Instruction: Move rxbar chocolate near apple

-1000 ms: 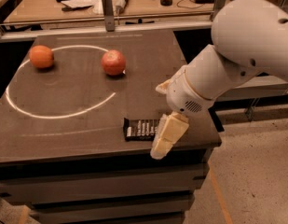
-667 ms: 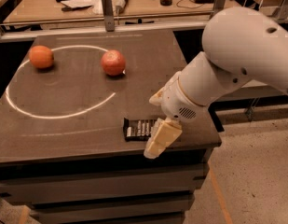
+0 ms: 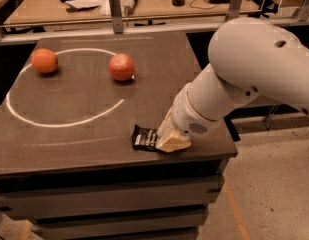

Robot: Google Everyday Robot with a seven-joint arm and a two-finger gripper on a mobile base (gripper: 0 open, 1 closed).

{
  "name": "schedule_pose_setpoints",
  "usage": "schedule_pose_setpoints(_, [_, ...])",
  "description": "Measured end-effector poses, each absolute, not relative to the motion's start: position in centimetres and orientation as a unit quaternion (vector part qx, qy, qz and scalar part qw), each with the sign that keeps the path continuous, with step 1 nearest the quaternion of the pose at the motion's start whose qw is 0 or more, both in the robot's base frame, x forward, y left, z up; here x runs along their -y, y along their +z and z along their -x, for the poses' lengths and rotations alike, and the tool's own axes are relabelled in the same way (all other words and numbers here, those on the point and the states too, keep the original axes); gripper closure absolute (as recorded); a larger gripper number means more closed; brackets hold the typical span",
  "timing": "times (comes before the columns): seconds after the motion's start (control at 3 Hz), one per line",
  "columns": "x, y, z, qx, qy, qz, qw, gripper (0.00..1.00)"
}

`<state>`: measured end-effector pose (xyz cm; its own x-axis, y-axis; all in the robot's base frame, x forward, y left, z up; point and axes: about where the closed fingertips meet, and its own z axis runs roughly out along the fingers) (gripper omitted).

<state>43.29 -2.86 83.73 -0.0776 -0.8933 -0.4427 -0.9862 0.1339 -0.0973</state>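
Note:
The rxbar chocolate [image 3: 144, 138], a flat black wrapper with white lettering, lies near the front edge of the dark table [image 3: 84, 119]. Only its left part shows. My gripper [image 3: 170, 140] is down on the table at the bar's right end and covers it. The big white arm reaches in from the right. The apple [image 3: 122, 67], reddish with a paler patch, sits at the back middle of the table, well behind and a little left of the bar.
An evenly orange fruit [image 3: 44, 61] sits at the back left. A white ring [image 3: 64, 124] is drawn on the tabletop. A wooden bench [image 3: 144, 6] with clutter and metal posts stands behind. The table's right edge drops to the floor.
The arm has swung left and lower. The gripper has come down from beside the bar's right end onto it. The bar, apple and orange have not moved.

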Motion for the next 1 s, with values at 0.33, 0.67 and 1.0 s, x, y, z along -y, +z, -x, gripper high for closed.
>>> schedule_pose_setpoints(0.33, [3.0,83.6,-43.3,-0.727,0.108,0.648,0.2,0.97])
schedule_pose_setpoints(0.67, [3.0,83.7,-43.3,-0.727,0.108,0.648,0.2,1.0])
schedule_pose_setpoints(1.0, [3.4,83.9,-44.4,-0.733,0.096,0.642,0.202,0.8])
